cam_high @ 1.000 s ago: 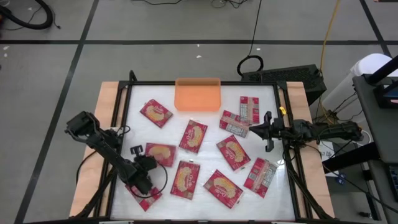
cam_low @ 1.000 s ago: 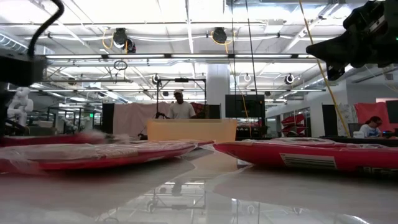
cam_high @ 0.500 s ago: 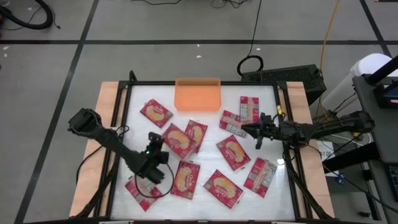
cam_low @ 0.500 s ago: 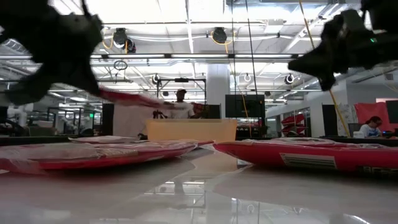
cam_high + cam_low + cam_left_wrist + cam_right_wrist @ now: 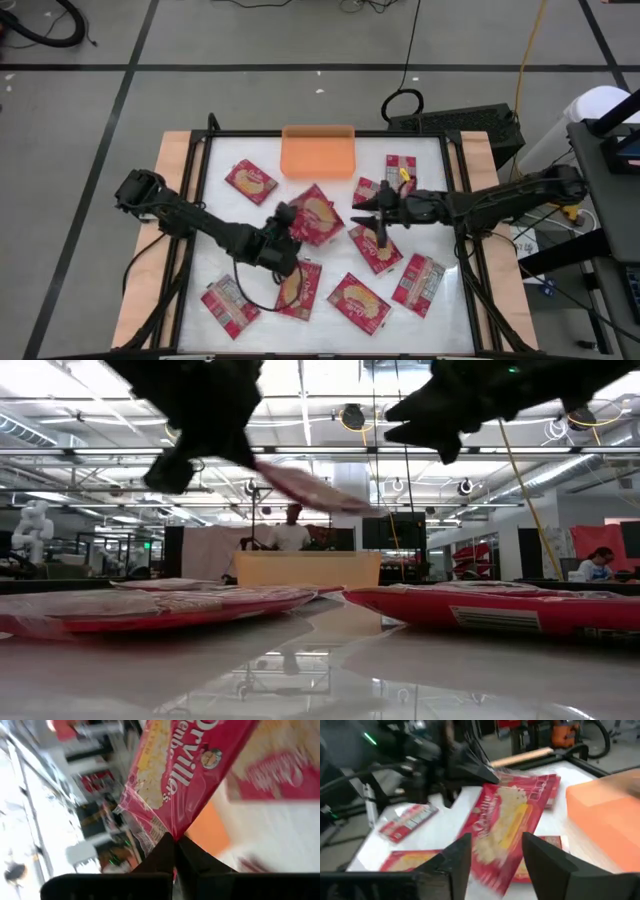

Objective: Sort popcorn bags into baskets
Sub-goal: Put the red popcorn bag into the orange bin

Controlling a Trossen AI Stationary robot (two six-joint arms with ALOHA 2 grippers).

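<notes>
My left gripper [image 5: 291,222] is shut on the edge of a red popcorn bag [image 5: 316,212] and holds it in the air over the middle of the table. In the left wrist view the fingers [image 5: 172,851] pinch that bag [image 5: 190,770]. My right gripper [image 5: 371,211] stands open just right of the held bag, facing it. Seen from the right wrist, its open gripper [image 5: 495,862] points at the bag [image 5: 505,827] and at the left gripper [image 5: 465,767] behind it. The orange basket [image 5: 318,152] sits at the table's far edge and holds nothing that I can see.
Several more popcorn bags lie flat on the white table: one at the far left [image 5: 250,180], two at the far right [image 5: 400,172], one under the right gripper [image 5: 375,247], and several along the front [image 5: 358,302]. A raised black frame [image 5: 203,170] rims the table.
The left gripper has lifted a bag from the left side and carried it up to the table's middle. The right arm has reached left toward it and opened its fingers.
</notes>
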